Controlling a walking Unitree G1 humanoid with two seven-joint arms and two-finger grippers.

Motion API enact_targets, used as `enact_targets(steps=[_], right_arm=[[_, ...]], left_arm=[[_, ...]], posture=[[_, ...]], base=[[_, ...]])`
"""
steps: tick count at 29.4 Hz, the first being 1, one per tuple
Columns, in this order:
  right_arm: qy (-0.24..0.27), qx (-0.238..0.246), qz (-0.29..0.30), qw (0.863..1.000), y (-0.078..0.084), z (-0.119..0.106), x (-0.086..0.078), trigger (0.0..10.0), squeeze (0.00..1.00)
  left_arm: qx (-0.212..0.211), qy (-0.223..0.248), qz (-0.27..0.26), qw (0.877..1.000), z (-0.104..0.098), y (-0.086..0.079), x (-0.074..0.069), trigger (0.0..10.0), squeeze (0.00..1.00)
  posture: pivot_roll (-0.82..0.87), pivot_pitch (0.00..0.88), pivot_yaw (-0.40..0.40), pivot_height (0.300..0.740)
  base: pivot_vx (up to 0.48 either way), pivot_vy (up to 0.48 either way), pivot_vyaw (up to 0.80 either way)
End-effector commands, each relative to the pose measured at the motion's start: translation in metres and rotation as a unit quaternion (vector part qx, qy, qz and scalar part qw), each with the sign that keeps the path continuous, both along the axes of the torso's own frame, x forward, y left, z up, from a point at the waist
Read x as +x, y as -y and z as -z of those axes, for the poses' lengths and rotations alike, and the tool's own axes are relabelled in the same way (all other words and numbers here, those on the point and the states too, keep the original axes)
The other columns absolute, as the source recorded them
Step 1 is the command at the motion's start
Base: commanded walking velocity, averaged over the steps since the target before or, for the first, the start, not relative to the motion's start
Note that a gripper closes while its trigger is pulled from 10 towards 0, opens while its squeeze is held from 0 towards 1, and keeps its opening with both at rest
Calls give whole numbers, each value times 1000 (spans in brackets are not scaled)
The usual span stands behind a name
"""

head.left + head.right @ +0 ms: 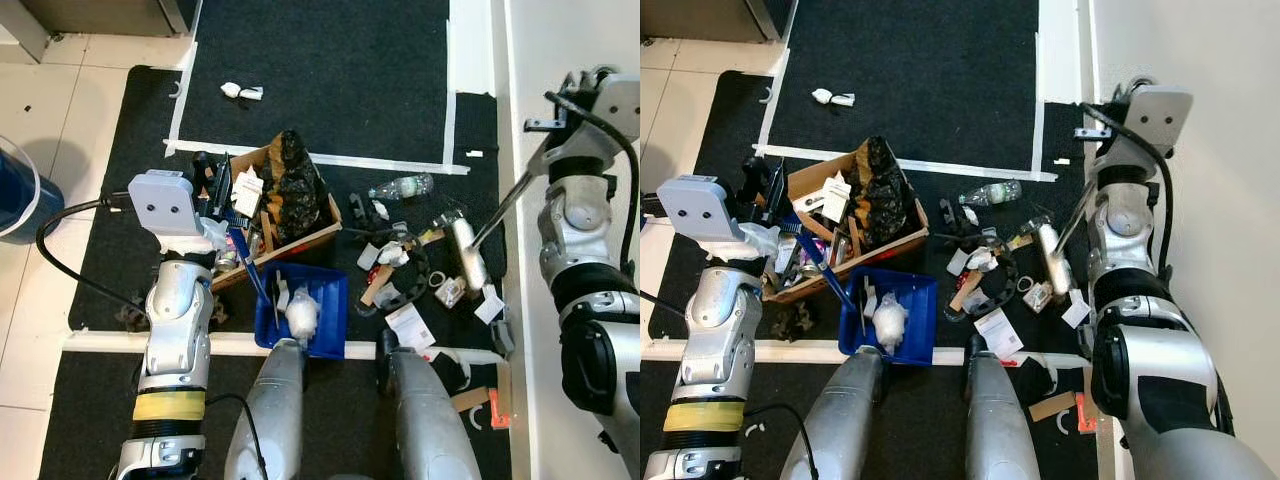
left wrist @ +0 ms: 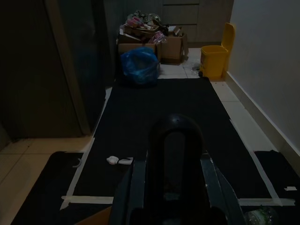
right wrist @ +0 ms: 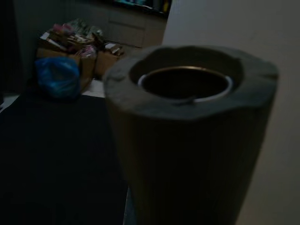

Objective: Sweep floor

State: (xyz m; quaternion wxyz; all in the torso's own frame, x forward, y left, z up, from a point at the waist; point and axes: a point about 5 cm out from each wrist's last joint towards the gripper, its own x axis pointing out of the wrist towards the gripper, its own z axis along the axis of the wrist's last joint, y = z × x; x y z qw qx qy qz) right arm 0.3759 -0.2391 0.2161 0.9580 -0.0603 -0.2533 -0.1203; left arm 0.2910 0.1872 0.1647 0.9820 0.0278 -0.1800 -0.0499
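Note:
A blue dustpan (image 1: 305,310) rests on the black mat before my legs, with a crumpled white wad in it. Its blue handle (image 1: 246,262) rises to my left gripper (image 2: 174,168), which is shut on the handle's black looped top (image 2: 174,136). My right gripper (image 1: 548,148), raised by the wall, is shut on the broom's metal pole (image 1: 500,212); the foam-covered end (image 3: 192,117) fills the right wrist view. The broom's grey head (image 1: 467,256) lies among the litter: paper scraps (image 1: 410,325), a black ring (image 1: 405,285) and a plastic bottle (image 1: 402,187).
An open cardboard box (image 1: 270,205) stuffed with rubbish stands just beyond the dustpan. A white crumpled scrap (image 1: 242,92) lies farther up the mat. A blue bin (image 1: 15,190) stands on the tiles at the left. The white wall (image 1: 570,40) runs along the right.

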Motion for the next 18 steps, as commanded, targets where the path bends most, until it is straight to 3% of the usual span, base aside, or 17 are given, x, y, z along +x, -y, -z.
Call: enact_targets(steps=[1,4,13,16,17,18], right_arm=[[-16,9,12,1000,6,12,-4,10000,0],[-47,27,-4,999,-3,34,-6,10000,0],[-88,33,-39,995,-26,68,-14,10000,0],[-90,62,-45,993,-30,76,-17,10000,0],[-76,148,-70,984,-39,84,-20,10000,0],[-76,148,-70,984,-39,84,-20,10000,0]], left_arm=[[6,-13,8,1000,9,4,-4,10000,0],[12,-14,13,1000,10,6,-5,10000,0],[14,-14,17,1000,10,8,-5,10000,0],[14,-14,19,1000,10,9,-5,10000,0],[13,-14,22,1000,10,11,-4,10000,0],[13,-14,22,1000,10,11,-4,10000,0]], posture=[[279,396,-27,740],[287,397,-21,740],[279,400,-19,740],[276,399,-18,740],[269,396,-14,740],[269,396,-14,740]], base=[[0,0,0],[0,0,0],[0,0,0],[0,0,0],[0,0,0],[0,0,0]])
